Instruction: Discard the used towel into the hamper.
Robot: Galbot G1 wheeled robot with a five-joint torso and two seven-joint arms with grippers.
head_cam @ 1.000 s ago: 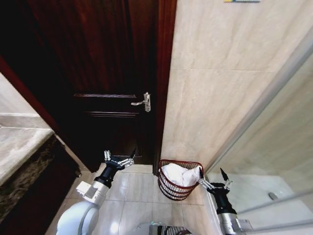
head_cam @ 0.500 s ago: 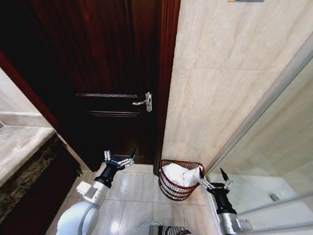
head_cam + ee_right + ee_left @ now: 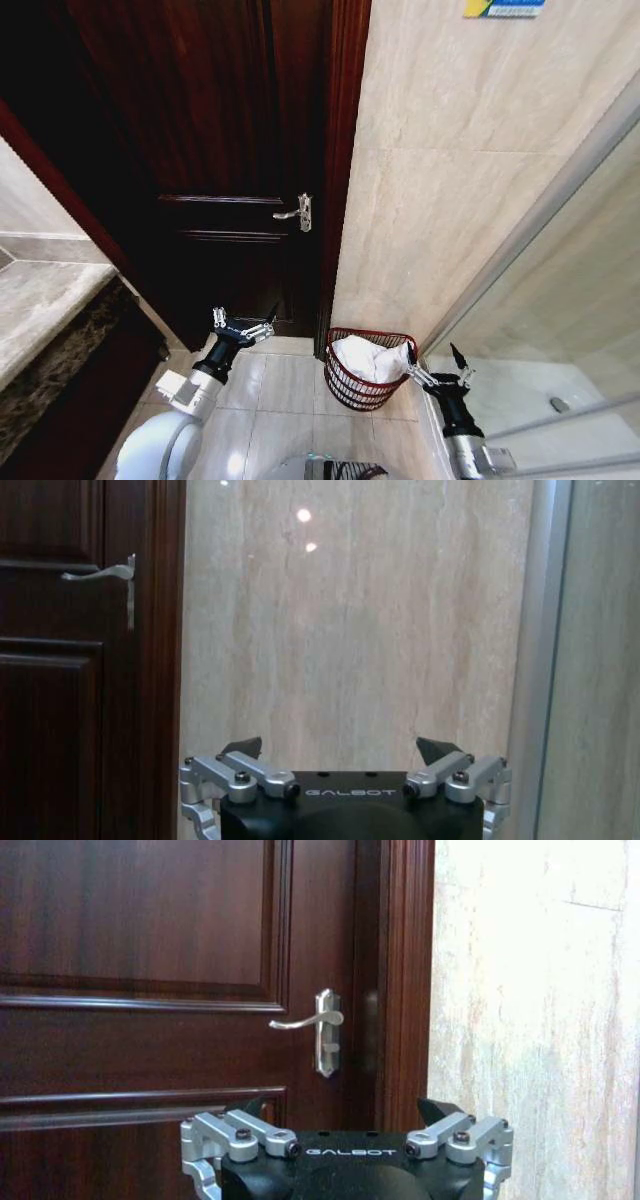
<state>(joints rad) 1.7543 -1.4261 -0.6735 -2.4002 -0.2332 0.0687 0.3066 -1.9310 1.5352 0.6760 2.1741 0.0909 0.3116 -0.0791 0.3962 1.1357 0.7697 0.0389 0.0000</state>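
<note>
The hamper (image 3: 345,385), a small round reddish-brown wire basket, stands on the floor tiles against the beige wall beside the door frame. A crumpled white towel (image 3: 368,357) lies inside it, reaching the rim. My left gripper (image 3: 245,318) hovers open and empty left of the hamper, facing the door. My right gripper (image 3: 433,358) is open and empty just right of the hamper's rim. In the left wrist view the left gripper (image 3: 342,1110) points at the door; in the right wrist view the right gripper (image 3: 340,748) faces the wall.
A dark wooden door (image 3: 230,150) with a silver handle (image 3: 300,211) fills the back left. A stone counter (image 3: 40,310) juts in at the left. A glass shower partition (image 3: 560,330) runs along the right. Pale floor tiles (image 3: 285,385) lie between the arms.
The whole picture has shifted slightly downward, so the camera has tilted up a little. Neither arm, the hamper nor the towel has moved.
</note>
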